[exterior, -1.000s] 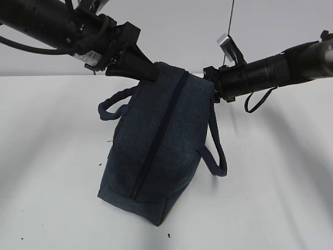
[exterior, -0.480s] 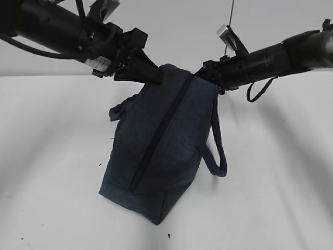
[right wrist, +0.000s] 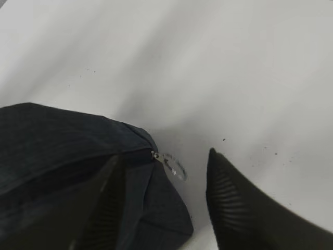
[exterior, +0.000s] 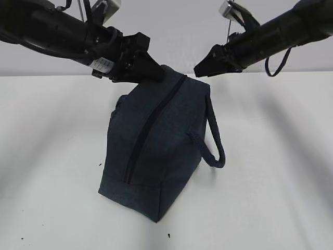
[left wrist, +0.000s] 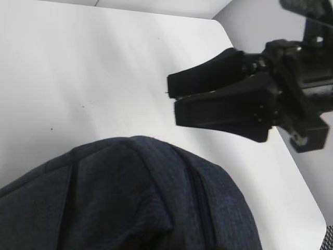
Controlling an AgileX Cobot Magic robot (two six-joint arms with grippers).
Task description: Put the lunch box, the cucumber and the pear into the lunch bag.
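Note:
The dark navy lunch bag (exterior: 156,151) stands on the white table with its long zipper (exterior: 151,125) shut. A loop handle (exterior: 213,140) hangs on its right side. My left gripper (exterior: 153,73) rests against the bag's far top left corner. Its jaws are hidden in the left wrist view. My right gripper (exterior: 200,67) hangs open just above and right of the bag's far end, clear of it. The ring pull (right wrist: 175,166) lies free between its spread fingers. The lunch box, the cucumber and the pear are out of view.
The white table (exterior: 270,182) spreads on both sides of the bag, dotted with small dark specks. A grey wall (exterior: 171,31) runs behind it. The table's far corner (left wrist: 216,21) shows in the left wrist view, with the right gripper (left wrist: 171,95) in front of it.
My right gripper has opened, let go at the bag's far end and risen up and to the right. The bag still stands on the table. The left arm shifted slightly right.

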